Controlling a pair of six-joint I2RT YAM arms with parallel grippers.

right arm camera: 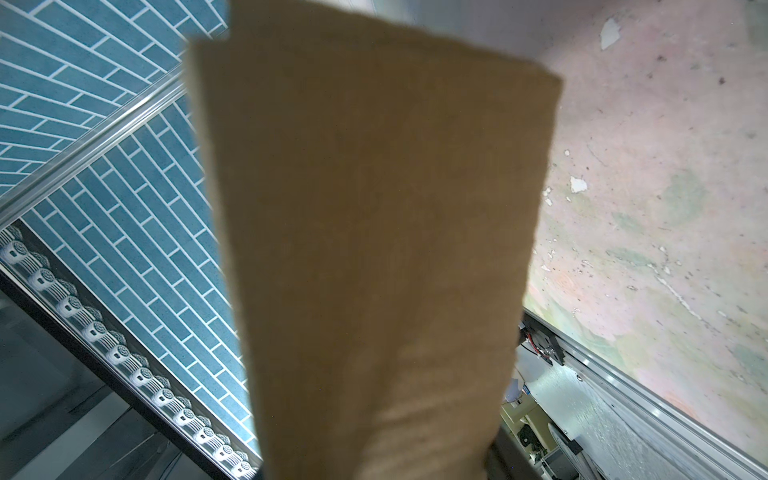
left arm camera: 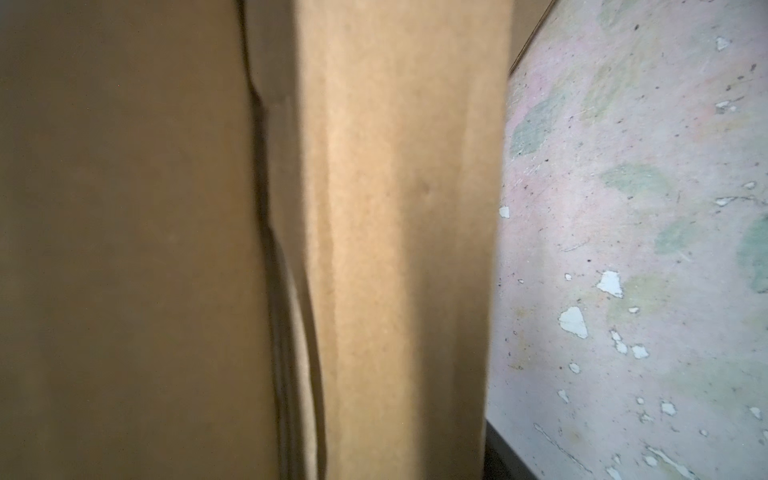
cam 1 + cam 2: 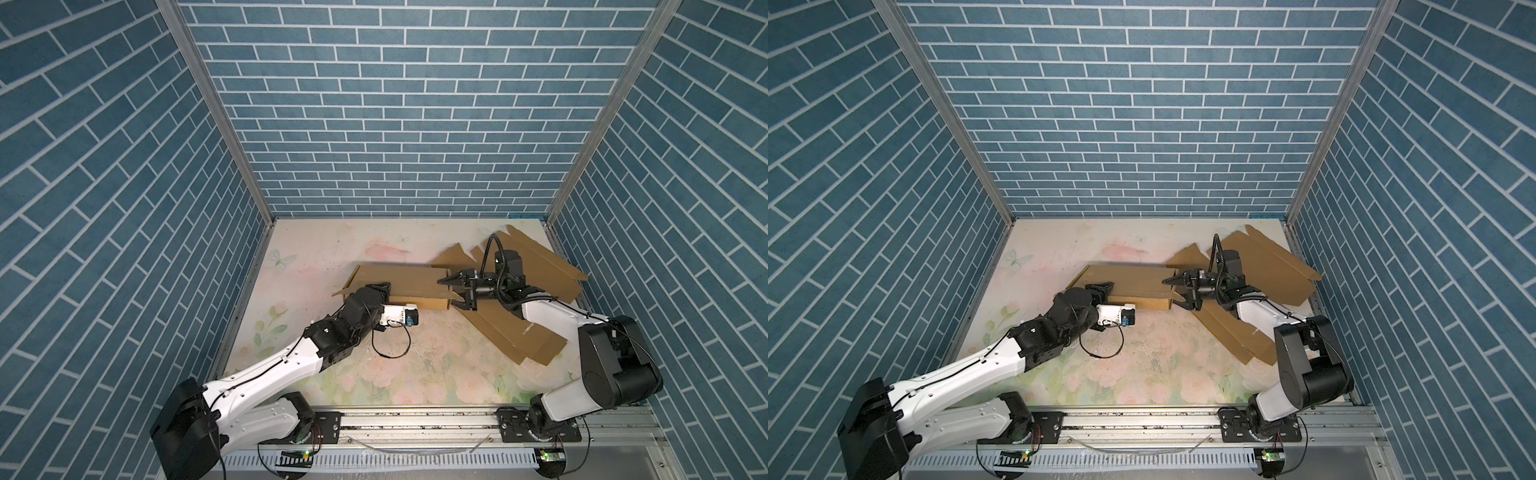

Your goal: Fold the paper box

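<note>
The paper box [image 3: 407, 277] [image 3: 1133, 277] is brown cardboard, partly raised into a long shape in the middle of the table. My left gripper [image 3: 380, 291] [image 3: 1100, 291] is at its front side, with its fingers over the cardboard. In the left wrist view the box [image 2: 395, 208] fills most of the frame and hides the jaws. My right gripper [image 3: 452, 293] [image 3: 1177, 293] straddles the box's right end, one finger on top and one at the front lower corner. In the right wrist view a cardboard panel [image 1: 374, 208] runs between the jaws.
Flat cardboard sheets lie at the back right [image 3: 540, 259] and front right [image 3: 515, 336], partly under the right arm. A loose black cable loop [image 3: 392, 351] hangs from my left wrist camera over the floral table [image 3: 415, 374]. Brick-pattern walls close in on three sides.
</note>
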